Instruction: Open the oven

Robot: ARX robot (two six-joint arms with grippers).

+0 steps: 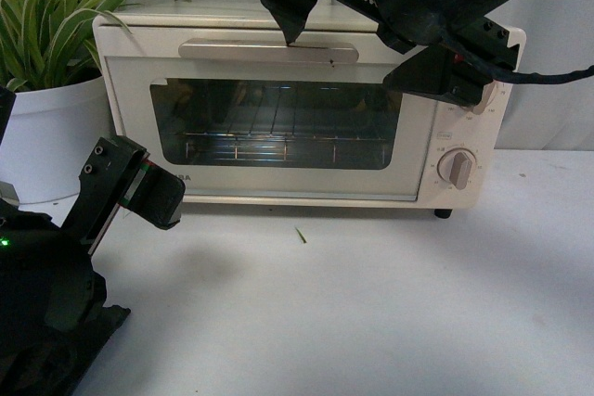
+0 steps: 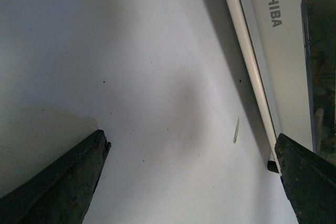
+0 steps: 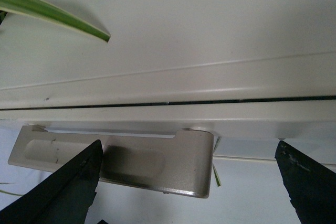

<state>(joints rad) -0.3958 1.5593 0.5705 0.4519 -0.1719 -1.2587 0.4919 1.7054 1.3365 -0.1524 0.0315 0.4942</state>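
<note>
The cream-white oven (image 1: 278, 192) stands at the back of the table with its glass door shut and a wire rack showing inside. Its silver-grey bar handle (image 1: 269, 51) runs along the door's top. My right gripper (image 1: 367, 53) hangs open over the handle's right part, one finger (image 1: 292, 20) tipped just above the bar. In the right wrist view the handle's end (image 3: 157, 166) lies between the spread fingers of the gripper (image 3: 189, 144), below the oven's top (image 3: 184, 24). My left gripper (image 1: 130, 257) is open, low at the front left, above bare table near the oven's door (image 2: 273, 9).
A potted plant in a white pot (image 1: 46, 136) stands left of the oven, one leaf (image 3: 52, 14) reaching over its top. A beige knob (image 1: 457, 168) sits on the oven's right panel. A small green sliver (image 1: 301, 235) lies on the white table (image 1: 371, 303).
</note>
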